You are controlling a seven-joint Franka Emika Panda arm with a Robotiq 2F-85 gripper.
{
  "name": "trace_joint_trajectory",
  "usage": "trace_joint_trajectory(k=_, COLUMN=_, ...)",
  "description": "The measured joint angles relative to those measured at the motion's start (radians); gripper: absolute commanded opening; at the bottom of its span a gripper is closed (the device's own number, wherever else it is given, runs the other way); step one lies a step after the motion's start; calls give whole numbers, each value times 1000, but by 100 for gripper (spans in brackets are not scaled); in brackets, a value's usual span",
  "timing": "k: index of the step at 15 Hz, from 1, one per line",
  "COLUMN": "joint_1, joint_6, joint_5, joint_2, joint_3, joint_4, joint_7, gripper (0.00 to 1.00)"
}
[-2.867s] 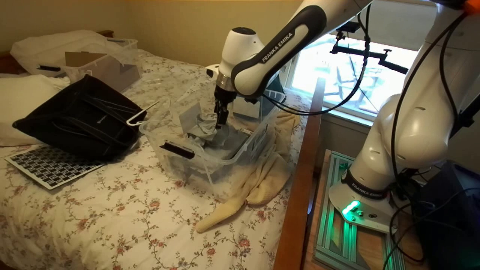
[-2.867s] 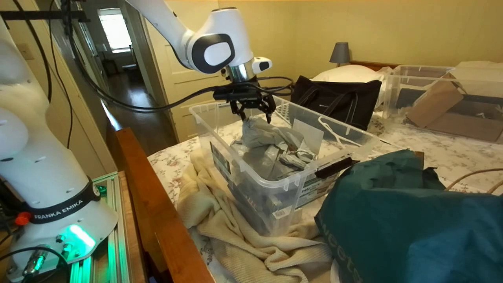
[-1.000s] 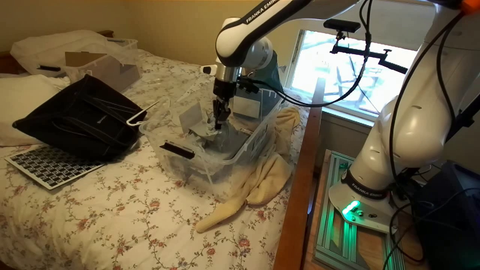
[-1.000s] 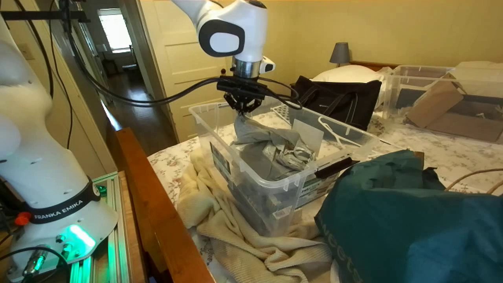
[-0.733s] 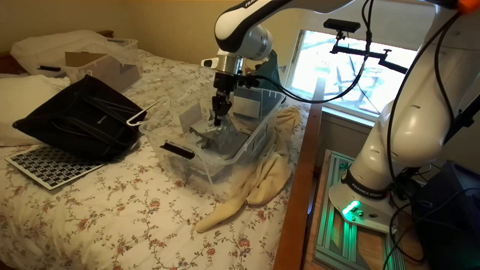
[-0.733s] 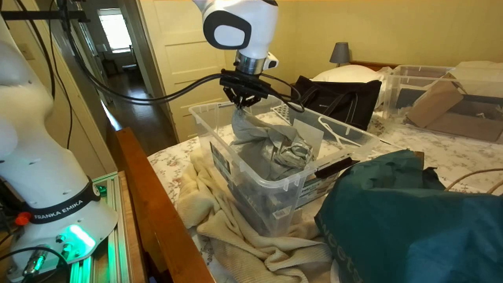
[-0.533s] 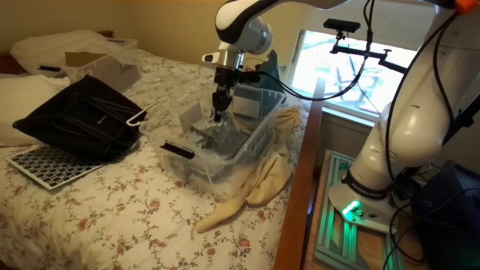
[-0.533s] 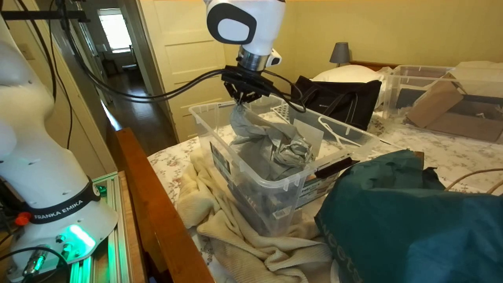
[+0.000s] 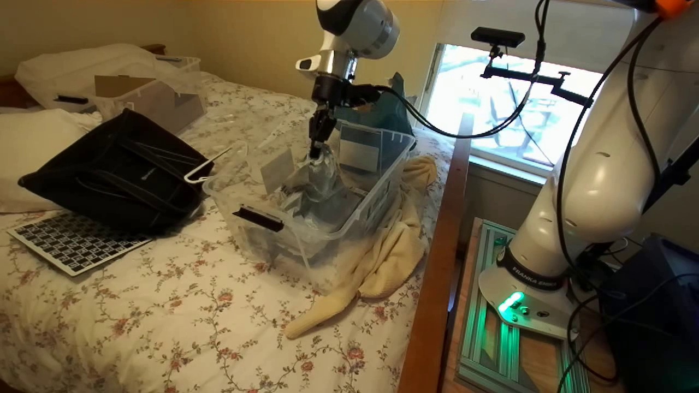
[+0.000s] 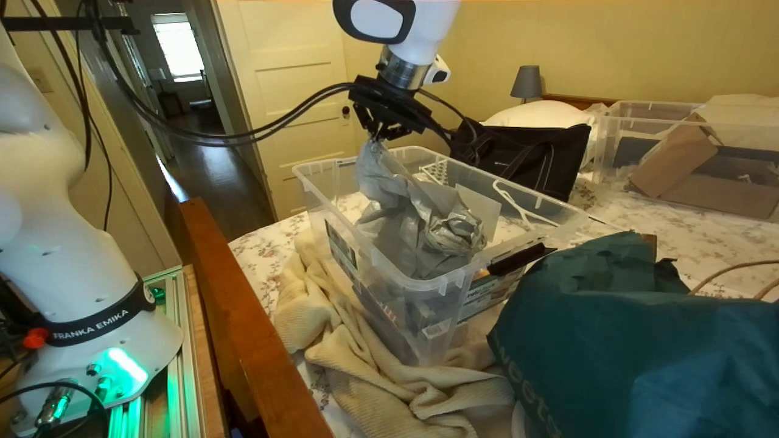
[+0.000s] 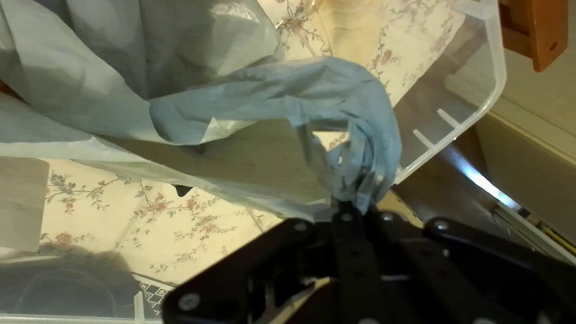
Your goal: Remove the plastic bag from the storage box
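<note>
A crumpled grey plastic bag (image 10: 420,213) is bunched inside the clear storage box (image 10: 420,328), its upper end drawn up to a peak. My gripper (image 10: 375,137) is shut on that peak, above the level of the box rim. In the wrist view, a twisted fold of the plastic bag (image 11: 270,99) runs into the closed jaws of the gripper (image 11: 360,207). Most of the bag's bulk still lies within the box walls in both exterior views. What lies under the bag is hidden.
A white hanger (image 10: 517,207) lies at the box's side, by a black tote bag (image 9: 125,169). A teal bag (image 10: 633,340) stands close to the box. A cream blanket (image 10: 377,365) lies beside it, along the wooden bed rail (image 10: 249,328). Another clear box (image 10: 688,176) stands farther off.
The jaws, apart over the bag about three seconds ago, have closed on it. Since then the gripper has risen, drawing the bag's upper end up and stretching it.
</note>
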Motion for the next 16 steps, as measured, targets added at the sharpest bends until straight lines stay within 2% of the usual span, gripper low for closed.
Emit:
trace_joint_trajectory(k=8, joint_1=-9, joint_6=-72, joint_5=100, joint_2=0, joint_3=-21, joint_4=81, joint_7=69, gripper=1)
trace_joint_trajectory(k=16, joint_1=-13, joint_6=-77, joint_5=121, joint_2=-23, joint_3=-34, joint_4=135, joint_7=104, gripper=1)
